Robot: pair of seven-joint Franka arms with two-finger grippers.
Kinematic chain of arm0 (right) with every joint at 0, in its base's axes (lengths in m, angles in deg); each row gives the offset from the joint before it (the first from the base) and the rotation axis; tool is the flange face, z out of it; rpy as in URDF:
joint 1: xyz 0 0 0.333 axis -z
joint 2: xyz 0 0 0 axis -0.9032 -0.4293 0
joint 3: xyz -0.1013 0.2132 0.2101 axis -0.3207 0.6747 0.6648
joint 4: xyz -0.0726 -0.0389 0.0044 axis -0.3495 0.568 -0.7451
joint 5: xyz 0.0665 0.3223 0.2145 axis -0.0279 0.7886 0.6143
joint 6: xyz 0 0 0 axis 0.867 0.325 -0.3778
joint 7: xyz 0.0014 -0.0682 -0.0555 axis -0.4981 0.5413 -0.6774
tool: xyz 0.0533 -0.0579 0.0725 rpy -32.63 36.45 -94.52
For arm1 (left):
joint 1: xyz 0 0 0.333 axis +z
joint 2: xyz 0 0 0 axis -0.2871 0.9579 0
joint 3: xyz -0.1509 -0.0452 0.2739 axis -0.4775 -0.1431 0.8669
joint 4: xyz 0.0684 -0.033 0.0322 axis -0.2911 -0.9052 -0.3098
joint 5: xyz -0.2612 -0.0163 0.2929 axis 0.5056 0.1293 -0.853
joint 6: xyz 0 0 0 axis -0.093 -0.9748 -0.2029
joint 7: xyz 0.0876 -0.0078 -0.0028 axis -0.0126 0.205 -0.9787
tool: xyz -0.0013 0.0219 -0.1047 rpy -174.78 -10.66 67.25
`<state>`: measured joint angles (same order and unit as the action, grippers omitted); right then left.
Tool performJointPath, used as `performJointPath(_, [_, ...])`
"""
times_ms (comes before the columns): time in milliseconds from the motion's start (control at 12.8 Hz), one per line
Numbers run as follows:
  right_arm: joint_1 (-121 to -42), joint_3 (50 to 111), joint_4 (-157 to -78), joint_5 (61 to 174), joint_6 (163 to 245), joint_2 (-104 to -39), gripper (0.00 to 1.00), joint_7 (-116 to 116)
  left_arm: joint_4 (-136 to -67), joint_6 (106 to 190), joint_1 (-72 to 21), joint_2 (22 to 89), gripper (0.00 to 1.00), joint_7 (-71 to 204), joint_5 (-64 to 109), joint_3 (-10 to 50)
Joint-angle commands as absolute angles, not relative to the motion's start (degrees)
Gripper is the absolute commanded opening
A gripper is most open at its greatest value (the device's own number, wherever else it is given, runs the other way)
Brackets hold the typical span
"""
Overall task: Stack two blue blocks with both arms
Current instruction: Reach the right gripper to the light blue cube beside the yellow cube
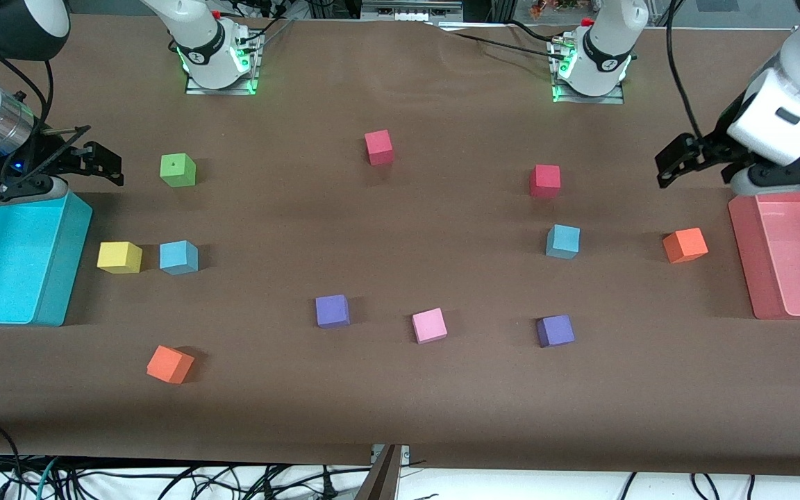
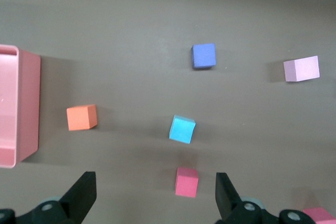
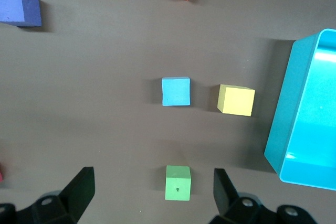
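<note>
Brown table covering (image 1: 400, 389) under both arms, cubes scattered across it. Toward the right arm's end, one blue block (image 1: 178, 257) just beside a yellow cube (image 1: 119, 257), yellow at its 9 o'clock in the front view, cyan bin (image 1: 60, 278) next along at that end. Green cube (image 1: 178, 170) at that block's 12 o'clock, farther from the front camera; orange cube (image 1: 170, 364) at its 6 o'clock, nearer. Toward the left arm's end, second blue block (image 1: 563, 242) apart from everything, red cube (image 1: 545, 180) at its 12 o'clock, purple cube (image 1: 555, 330) at its 6, another orange cube (image 1: 685, 245) at its 3, pink bin (image 1: 744, 264) at the table's end. Between the two blocks and nearer the camera: a purple cube (image 1: 332, 311) and a pink cube (image 1: 429, 325); another red cube (image 1: 378, 147) farther off, mid-table. Right gripper (image 1: 98, 163) raised over the bare covering by the cyan bin's farther corner, fingers spread apart, holding nothing. Left gripper (image 1: 678, 161) raised over the covering near the pink bin's farther corner, fingers likewise apart and empty. Blocks well apart, both flat on the covering, neither stacked.
</note>
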<state>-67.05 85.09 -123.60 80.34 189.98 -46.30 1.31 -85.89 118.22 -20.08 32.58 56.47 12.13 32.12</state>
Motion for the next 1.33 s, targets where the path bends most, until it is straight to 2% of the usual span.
performJointPath(0, [-66.9,84.9,-123.3,79.8,189.3,-46.0,1.0,0.5,-91.8,118.6,-17.4,28.9,1.0,57.3,17.5,34.8])
performJointPath(626, [-66.9,83.8,-123.2,79.8,189.2,-46.3,1.0,1.2,-92.1,117.2,-17.7,29.5,1.0,57.2,16.8,32.4])
performJointPath(939, [-66.9,83.2,-124.3,79.8,189.9,-48.7,1.0,0.7,-91.4,116.4,-17.7,30.2,1.0,56.4,16.8,32.5])
performJointPath(1095, [-67.0,83.2,-124.7,79.8,192.1,-51.2,1.0,0.7,-91.5,116.7,-17.0,30.0,1.0,56.9,16.8,32.5])
performJointPath(1251, [-67.0,83.3,-128.1,79.7,198.8,-53.7,1.0,1.3,-92.7,116.7,-16.9,30.0,1.0,57.5,14.5,31.9])
